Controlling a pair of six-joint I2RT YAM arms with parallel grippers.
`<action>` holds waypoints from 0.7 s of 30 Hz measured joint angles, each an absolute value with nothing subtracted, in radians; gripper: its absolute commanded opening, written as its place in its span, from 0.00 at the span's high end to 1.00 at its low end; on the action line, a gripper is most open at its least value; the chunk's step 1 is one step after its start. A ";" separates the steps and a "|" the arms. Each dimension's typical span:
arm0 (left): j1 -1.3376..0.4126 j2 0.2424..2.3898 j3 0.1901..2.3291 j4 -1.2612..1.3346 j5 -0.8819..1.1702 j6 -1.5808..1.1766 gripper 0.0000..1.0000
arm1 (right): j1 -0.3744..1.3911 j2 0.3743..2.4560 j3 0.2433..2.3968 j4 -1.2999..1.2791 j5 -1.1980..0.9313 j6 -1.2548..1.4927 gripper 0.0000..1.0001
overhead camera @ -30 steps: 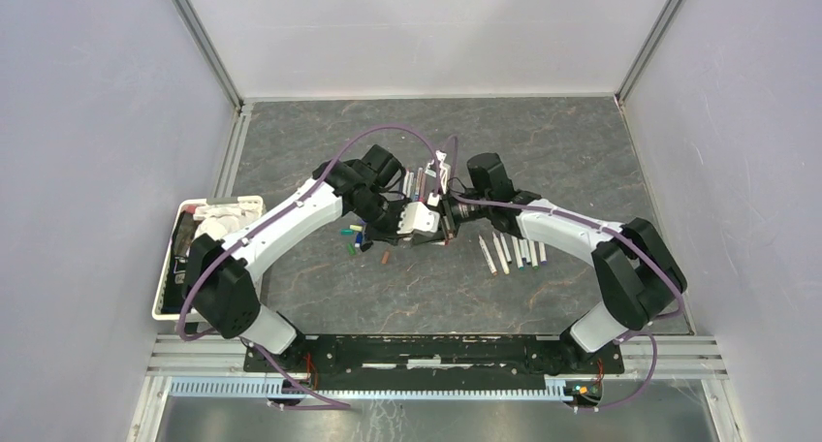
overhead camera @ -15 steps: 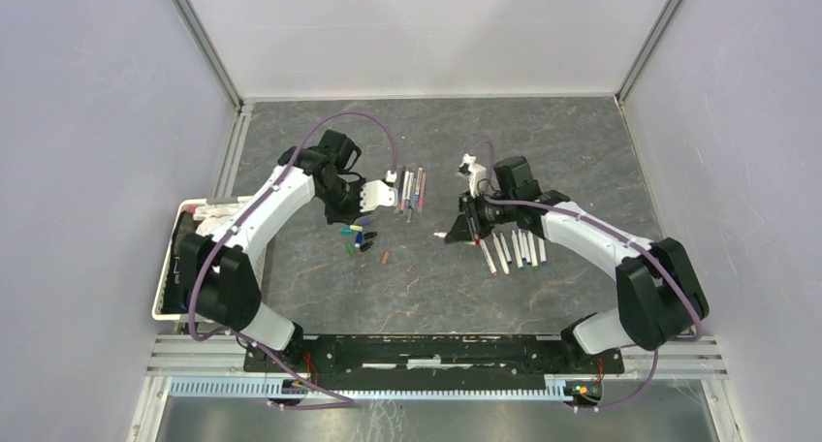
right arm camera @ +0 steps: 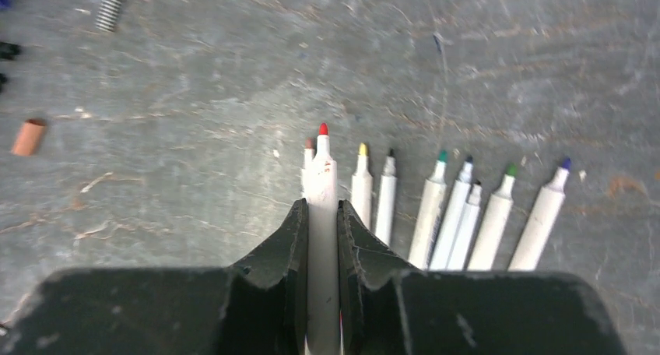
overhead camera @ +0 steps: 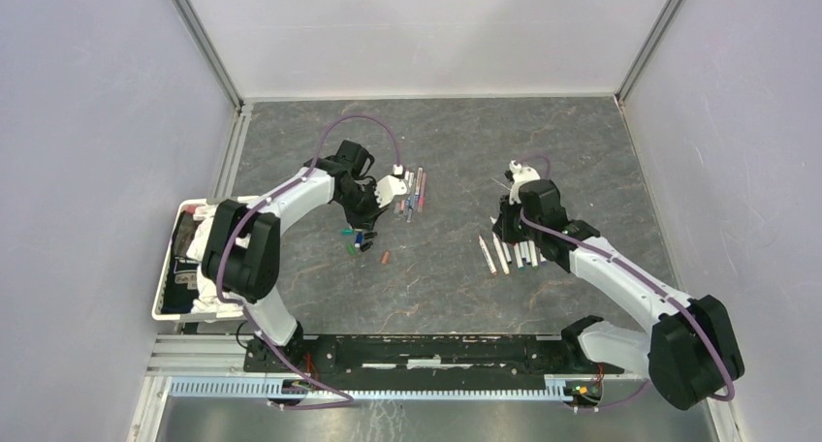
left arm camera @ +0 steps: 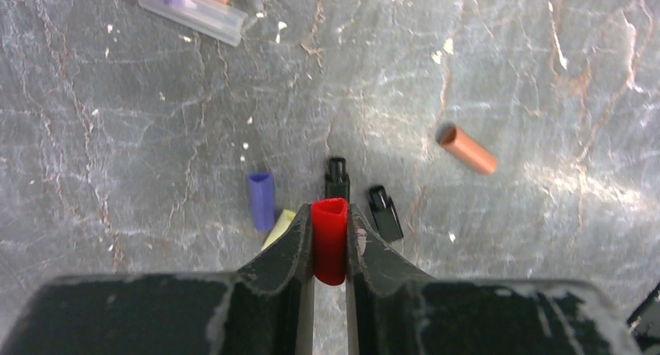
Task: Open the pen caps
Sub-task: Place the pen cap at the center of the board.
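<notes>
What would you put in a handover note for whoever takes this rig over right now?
Left gripper: shut on a red cap, just above the loose caps.
Right gripper: shut on the red-tipped pen, uncapped, at the end of the row of uncapped pens.
Done: about eight pens in that row show bare tips; several caps lie loose.
Left: set down cap and pen, then uncap the pen group beside the left gripper, which seem still capped.
</notes>
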State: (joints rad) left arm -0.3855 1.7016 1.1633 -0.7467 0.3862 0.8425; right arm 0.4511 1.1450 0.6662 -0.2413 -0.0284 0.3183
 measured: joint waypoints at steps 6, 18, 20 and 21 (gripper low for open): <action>-0.396 1.777 1.164 -0.667 0.382 0.778 0.86 | 0.451 1.145 0.598 -0.232 0.052 0.350 1.00; -0.400 1.796 1.166 -0.661 0.344 0.756 0.54 | 0.451 1.213 0.574 -0.140 0.129 0.374 1.00; -0.400 1.795 1.176 -0.680 0.345 0.752 0.51 | 0.451 1.229 0.574 -0.127 0.144 0.373 1.00; -0.400 1.795 1.186 -0.694 0.345 0.751 0.42 | 0.451 1.237 0.574 -0.121 0.151 0.372 1.00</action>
